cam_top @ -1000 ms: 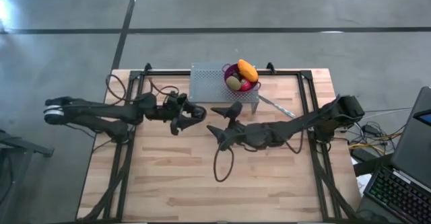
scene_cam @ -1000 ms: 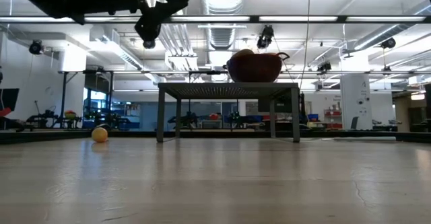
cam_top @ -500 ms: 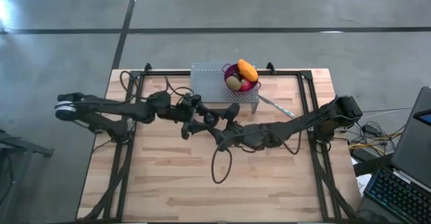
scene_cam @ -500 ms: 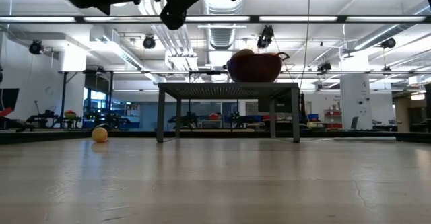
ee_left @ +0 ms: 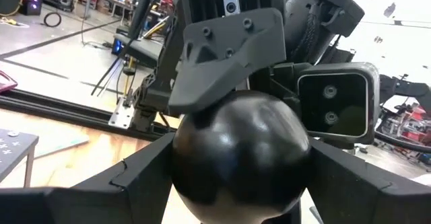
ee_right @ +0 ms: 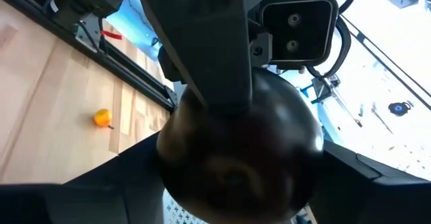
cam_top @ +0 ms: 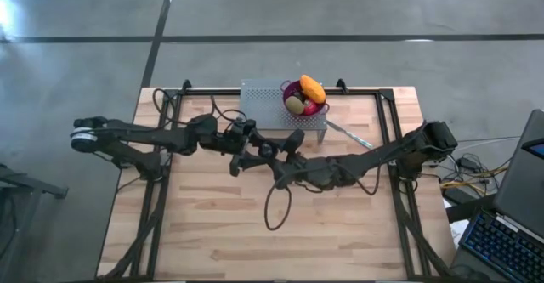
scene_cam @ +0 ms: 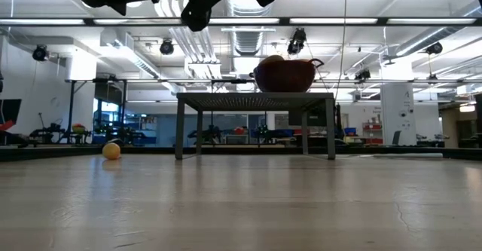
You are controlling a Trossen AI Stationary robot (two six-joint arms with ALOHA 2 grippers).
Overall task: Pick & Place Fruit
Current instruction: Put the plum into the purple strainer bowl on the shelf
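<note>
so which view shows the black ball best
Left wrist view: the black ball fills the centre, held in the left gripper. Right wrist shows it partly behind a left finger. High view shows it small between the grippers; in the low view it is out of frame.

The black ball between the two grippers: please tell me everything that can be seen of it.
The black ball is a smooth, glossy, near-black round that looks like plastic, with soft highlights and no stem visible. It is held in the air above the middle of the table, clamped by the left gripper, while the right gripper reaches onto it from the opposite side.
</note>
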